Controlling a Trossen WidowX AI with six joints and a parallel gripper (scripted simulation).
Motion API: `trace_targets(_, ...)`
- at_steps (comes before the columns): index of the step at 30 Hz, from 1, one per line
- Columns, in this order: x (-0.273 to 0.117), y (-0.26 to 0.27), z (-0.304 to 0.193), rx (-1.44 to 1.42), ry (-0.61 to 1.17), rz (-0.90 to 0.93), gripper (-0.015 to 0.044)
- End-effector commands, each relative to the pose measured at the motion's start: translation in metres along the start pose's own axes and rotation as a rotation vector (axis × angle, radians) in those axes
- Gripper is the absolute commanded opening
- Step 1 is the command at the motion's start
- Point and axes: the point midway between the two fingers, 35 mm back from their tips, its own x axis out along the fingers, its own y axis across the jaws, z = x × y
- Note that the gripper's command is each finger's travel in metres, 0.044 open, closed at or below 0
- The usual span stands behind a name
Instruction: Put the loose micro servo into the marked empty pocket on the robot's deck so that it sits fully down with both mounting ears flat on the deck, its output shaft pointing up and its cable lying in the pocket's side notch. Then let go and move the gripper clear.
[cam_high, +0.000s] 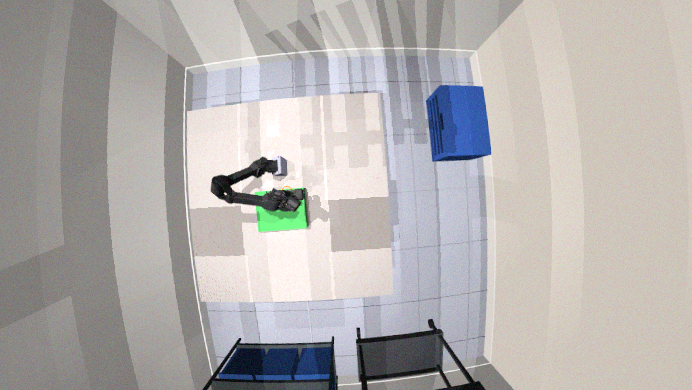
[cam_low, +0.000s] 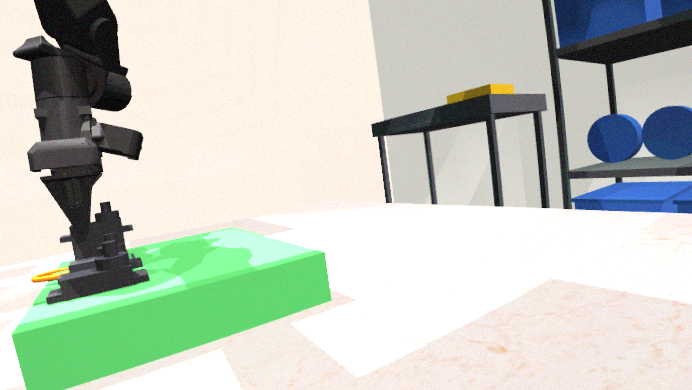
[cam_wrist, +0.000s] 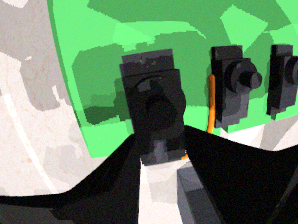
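Note:
The gripper (cam_low: 82, 234) (cam_wrist: 160, 134) is shut on the loose micro servo (cam_low: 95, 242) (cam_wrist: 152, 102), a black body with its output shaft up. It holds the servo upright over the green deck (cam_high: 282, 223) (cam_low: 200, 315) (cam_wrist: 95, 146). In the exterior view its mounting ears stand clearly above the deck, and its lower body is hidden behind the fitted servos. The marked pocket is not visible; the held servo and the fitted ones cover that part. An orange cable (cam_high: 286, 188) (cam_low: 44, 276) (cam_wrist: 211, 102) loops out past the deck's edge; whether it lies in the notch cannot be told.
Two fitted black servos (cam_low: 100, 284) (cam_wrist: 230, 92) sit in the deck beside the held one. A light grey block (cam_high: 281, 166) stands at the arm's base. A blue cabinet (cam_high: 462, 122) and shelves (cam_high: 400, 355) stand off the pale mat (cam_high: 290, 275).

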Motion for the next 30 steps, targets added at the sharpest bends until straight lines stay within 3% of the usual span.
trace_targets(1, 0.004, 0.0, 0.0, -0.005, -0.005, -0.002, 0.0)
trace_targets(30, 0.033, 0.0, 0.001, -0.005, -0.005, -0.003, 0.0)
